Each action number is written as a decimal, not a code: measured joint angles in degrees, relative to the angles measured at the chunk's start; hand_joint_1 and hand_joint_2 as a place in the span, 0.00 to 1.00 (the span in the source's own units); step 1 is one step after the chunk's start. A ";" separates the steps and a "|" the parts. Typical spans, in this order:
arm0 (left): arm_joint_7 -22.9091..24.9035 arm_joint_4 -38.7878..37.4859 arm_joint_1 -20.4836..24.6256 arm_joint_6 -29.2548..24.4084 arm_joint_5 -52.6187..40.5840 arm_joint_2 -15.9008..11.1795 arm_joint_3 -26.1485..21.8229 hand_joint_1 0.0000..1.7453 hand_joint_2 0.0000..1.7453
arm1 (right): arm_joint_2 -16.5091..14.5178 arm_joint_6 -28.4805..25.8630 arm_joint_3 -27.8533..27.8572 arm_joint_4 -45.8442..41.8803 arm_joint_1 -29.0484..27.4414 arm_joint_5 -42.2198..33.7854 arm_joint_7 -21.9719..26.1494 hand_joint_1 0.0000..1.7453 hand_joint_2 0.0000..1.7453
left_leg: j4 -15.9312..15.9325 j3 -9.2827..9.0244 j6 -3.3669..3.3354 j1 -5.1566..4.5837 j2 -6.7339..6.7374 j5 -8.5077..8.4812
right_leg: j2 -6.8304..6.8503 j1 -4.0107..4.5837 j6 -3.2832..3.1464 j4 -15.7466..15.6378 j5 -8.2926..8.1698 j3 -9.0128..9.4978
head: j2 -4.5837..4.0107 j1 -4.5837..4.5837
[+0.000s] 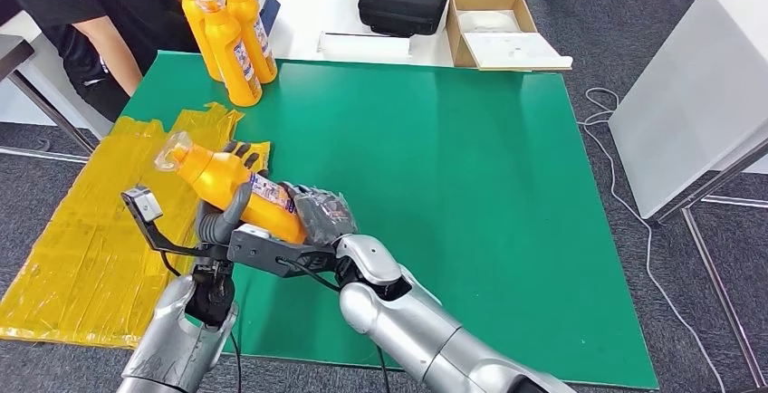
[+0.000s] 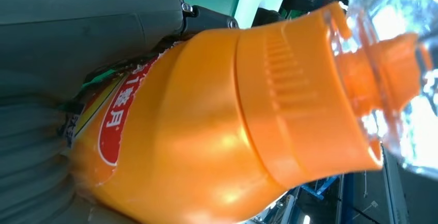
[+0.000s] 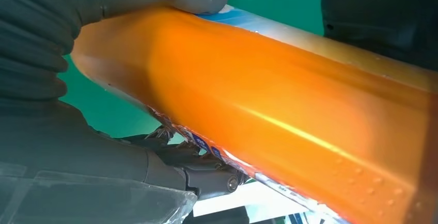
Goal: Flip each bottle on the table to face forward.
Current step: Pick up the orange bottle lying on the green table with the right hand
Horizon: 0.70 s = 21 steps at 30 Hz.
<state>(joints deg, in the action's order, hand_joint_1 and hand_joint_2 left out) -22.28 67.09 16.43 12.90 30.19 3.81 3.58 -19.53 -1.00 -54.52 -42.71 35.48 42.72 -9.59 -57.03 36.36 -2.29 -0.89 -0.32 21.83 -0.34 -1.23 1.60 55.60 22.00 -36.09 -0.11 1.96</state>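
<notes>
Head view: green table (image 1: 471, 185), grey carpet (image 1: 625, 76).

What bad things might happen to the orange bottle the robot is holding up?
1. Both the left hand and right hand grip the tilted bottle above the green table. If one lets go at the wrong moment, it might slip and drop.
2. The bottle hangs near the table's edge, over the yellow bag, so a dropped bottle could roll off.
3. Three bottles stand close together; setting this one down beside them might knock them over.
</notes>
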 joint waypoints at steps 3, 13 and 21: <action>-0.01 0.39 -0.60 0.30 -0.19 0.09 -0.28 1.00 1.00 | -0.02 -0.09 0.07 0.20 -0.57 1.17 0.44 1.00 1.00 | 0.00 0.00 0.00 0.00 0.01 0.00 | 0.00 0.01 0.00 0.00 0.00 -0.01 | 0.00 0.01; 0.43 1.90 -2.81 1.65 0.78 0.15 -1.57 1.00 1.00 | -0.33 -0.07 0.13 0.22 -1.98 3.23 0.80 1.00 1.00 | 0.00 0.00 0.00 0.00 0.00 0.00 | 0.00 0.05 0.00 0.00 0.00 -0.03 | 0.00 0.00; 0.69 2.64 -3.68 2.64 1.25 0.09 -2.35 1.00 1.00 | -0.58 -0.56 0.71 0.20 -2.82 5.33 1.18 0.00 0.50 | 0.00 0.00 0.00 -0.01 -0.01 0.00 | 0.00 0.05 0.00 0.00 0.00 -0.02 | 0.00 0.01</action>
<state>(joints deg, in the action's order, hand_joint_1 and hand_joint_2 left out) -21.59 69.73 12.75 15.54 31.45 3.90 1.22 -20.11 -1.56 -53.81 -42.51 32.66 48.04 -8.41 -57.03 36.35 -2.29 -0.91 -0.33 21.83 -0.34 -1.19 1.60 55.60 22.00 -36.11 -0.11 1.96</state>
